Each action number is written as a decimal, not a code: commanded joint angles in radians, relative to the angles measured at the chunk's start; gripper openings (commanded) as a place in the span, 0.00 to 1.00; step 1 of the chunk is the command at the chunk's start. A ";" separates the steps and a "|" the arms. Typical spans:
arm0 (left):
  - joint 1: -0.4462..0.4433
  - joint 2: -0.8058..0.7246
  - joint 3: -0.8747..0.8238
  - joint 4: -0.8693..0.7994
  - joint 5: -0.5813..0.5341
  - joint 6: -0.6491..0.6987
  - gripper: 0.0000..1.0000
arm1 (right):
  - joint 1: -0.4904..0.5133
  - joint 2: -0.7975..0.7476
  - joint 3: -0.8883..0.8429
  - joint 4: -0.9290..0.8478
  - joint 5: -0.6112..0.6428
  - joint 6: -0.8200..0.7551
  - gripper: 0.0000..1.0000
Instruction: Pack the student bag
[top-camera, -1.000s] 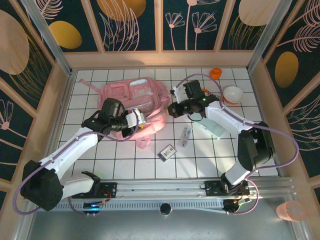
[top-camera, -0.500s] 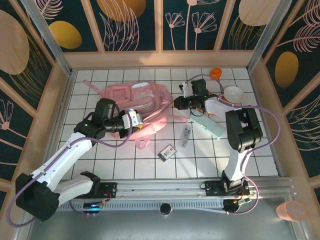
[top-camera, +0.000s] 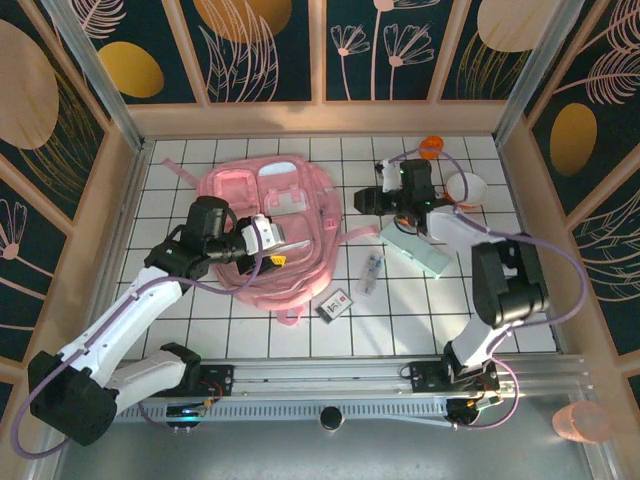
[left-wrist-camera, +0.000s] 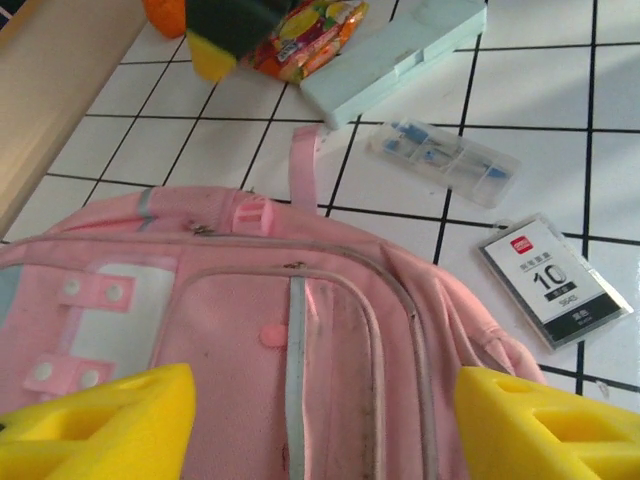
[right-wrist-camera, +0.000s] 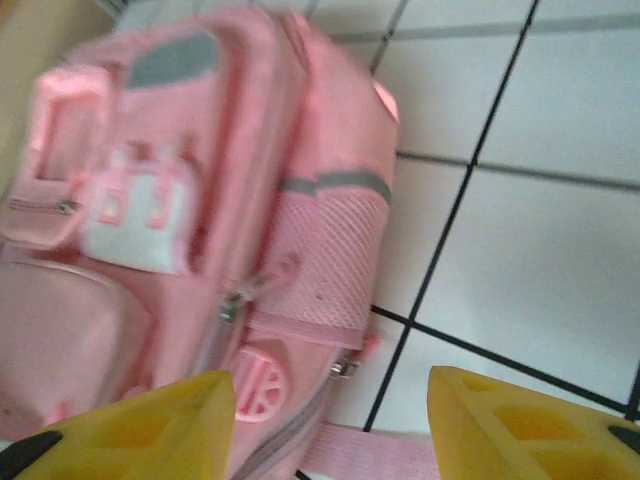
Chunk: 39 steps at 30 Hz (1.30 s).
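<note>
Left gripper (left-wrist-camera: 325, 420), jaws wide and empty, is hovering right over the student bag (left-wrist-camera: 330, 320), nearer than the likewise open right gripper (right-wrist-camera: 330, 420)

We see a large soft pink fabric backpack (top-camera: 290, 215) lying flat on the white tiled table (top-camera: 250, 325), front pockets up, one strap trailing at its top left and another at its lower edge. The left gripper (top-camera: 272, 246) sits over the bag's lower front; the right gripper (top-camera: 362, 199) hangs just off its right edge. Right of the bag lie a flat mint-green rectangular pencil case (top-camera: 418, 251), a small clear plastic box (top-camera: 370, 272) and a black-and-white card in a clear sleeve (top-camera: 335, 304), each apart from the others. We note a white bowl (top-camera: 467, 188) and a small orange object (top-camera: 430, 146) near the far right corner, and a translucent pink cup (top-camera: 580, 422) off the table, bottom right.
</note>
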 joint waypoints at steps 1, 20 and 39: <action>0.001 0.040 0.000 0.044 -0.086 -0.019 0.74 | 0.005 -0.114 -0.047 0.073 0.012 -0.049 0.54; 0.001 0.375 -0.032 0.259 -0.063 -0.003 0.87 | 0.105 -0.225 -0.149 0.102 0.008 -0.165 0.60; -0.005 0.328 -0.091 0.352 -0.162 0.005 0.27 | 0.113 -0.267 -0.168 0.097 -0.025 -0.211 0.63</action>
